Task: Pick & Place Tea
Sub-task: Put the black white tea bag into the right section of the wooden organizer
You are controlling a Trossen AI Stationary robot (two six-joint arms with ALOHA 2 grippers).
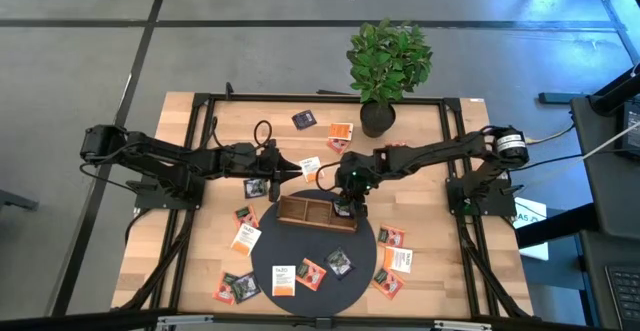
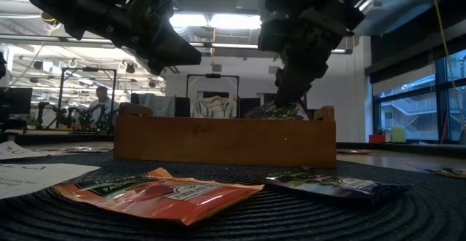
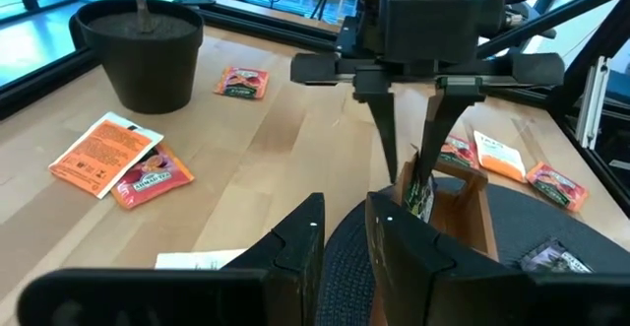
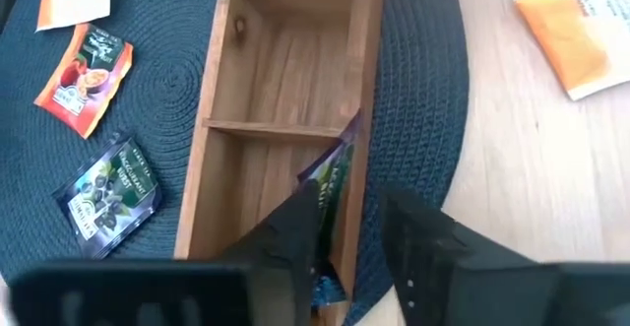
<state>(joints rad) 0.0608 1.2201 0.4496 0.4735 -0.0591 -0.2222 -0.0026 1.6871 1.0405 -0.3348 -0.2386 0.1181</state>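
Note:
A brown wooden tray [image 1: 300, 212] lies on a round dark mat [image 1: 313, 261]. A dark green tea sachet [image 4: 333, 176] stands on edge in the tray's end compartment, leaning on a long wall. My right gripper [image 3: 413, 168] points steeply down over it and is open. One finger [image 4: 285, 232] is inside the tray beside the sachet, the other [image 4: 433, 247] outside the wall. My left gripper [image 3: 345, 237] hovers beyond the tray's far side, its fingers a little apart and holding nothing. More tea sachets lie flat on the mat [image 1: 311, 273] and the table [image 1: 245, 239]. My right gripper comes at the standing sachet's upper edge [image 3: 420, 173] from above, its fingers on either side of the sachet and of the tray wall. I cannot tell whether the inner finger [image 4: 295, 218] touches the sachet. The sachet's lower edge rests inside the tray.
A potted plant [image 1: 385, 66] stands at the table's far edge behind the right arm. Sachets lie around the tray: white [image 1: 284, 279], dark [image 1: 340, 262], orange [image 1: 400, 259] and, at the far side, [image 1: 342, 131]. The tray's other compartments [image 4: 285, 70] hold nothing.

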